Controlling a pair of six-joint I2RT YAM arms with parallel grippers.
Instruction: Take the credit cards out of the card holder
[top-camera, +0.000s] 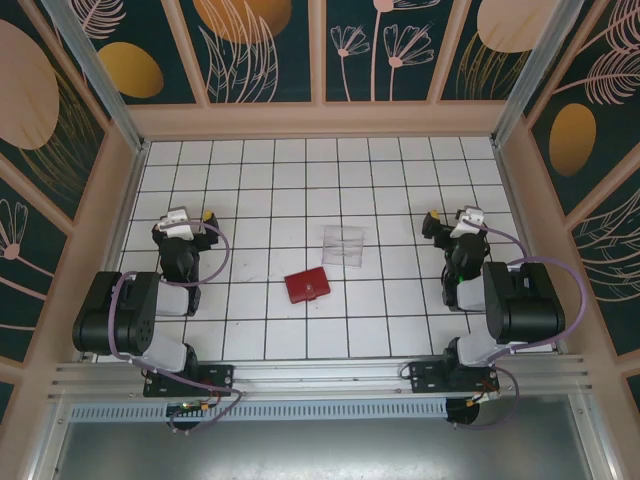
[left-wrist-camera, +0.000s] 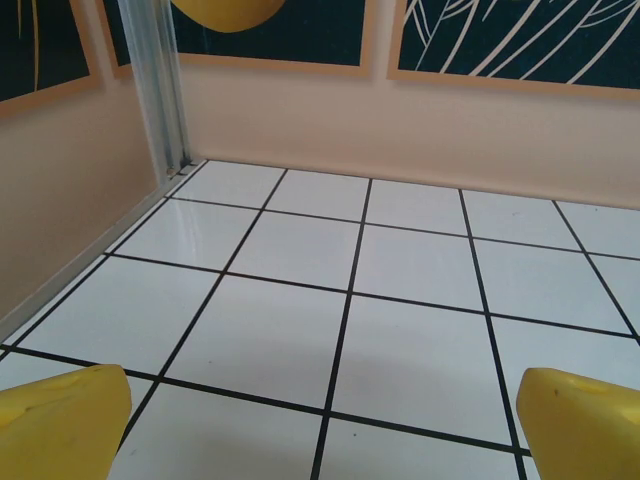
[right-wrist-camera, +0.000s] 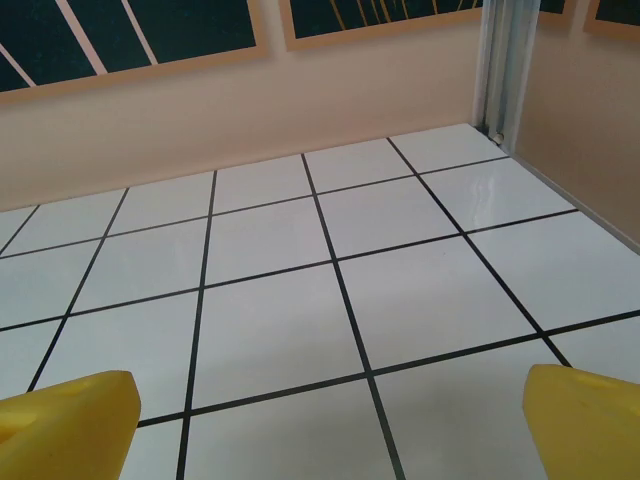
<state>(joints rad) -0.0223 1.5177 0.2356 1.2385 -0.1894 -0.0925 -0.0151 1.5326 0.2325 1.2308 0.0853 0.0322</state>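
Seen from above, the red card holder (top-camera: 307, 285) lies folded shut near the middle of the white tiled worktop (top-camera: 250, 180), just beside a clear plastic tray (top-camera: 345, 246) and well apart from both arms. The credit cards are judged to be tucked inside it. The left gripper (top-camera: 185, 220) and right gripper (top-camera: 455, 220) are poised at either side, with nothing held. The holder is judged light, soft-sided and likely to slide on the glossy tiles, so it may need to be pinned at its folded edge by one gripper while its flap is lifted by the other. The cards are expected to be thin, stiff and slick, best pinched at an exposed short edge. In the left wrist view, the left gripper (left-wrist-camera: 320, 425) is shown spread wide, its yellow fingertips (left-wrist-camera: 60, 420) at the frame's lower corners over bare tiles, with a peach wall (left-wrist-camera: 400, 130) and an aluminium post (left-wrist-camera: 160, 90) ahead. In the right wrist view, the right gripper (right-wrist-camera: 320, 425) is likewise spread wide and empty above shiny black-grouted tiles, and a metal post (right-wrist-camera: 500, 60) marks a corner of the enclosure, which is lined with dark patterned panels (right-wrist-camera: 150, 30).
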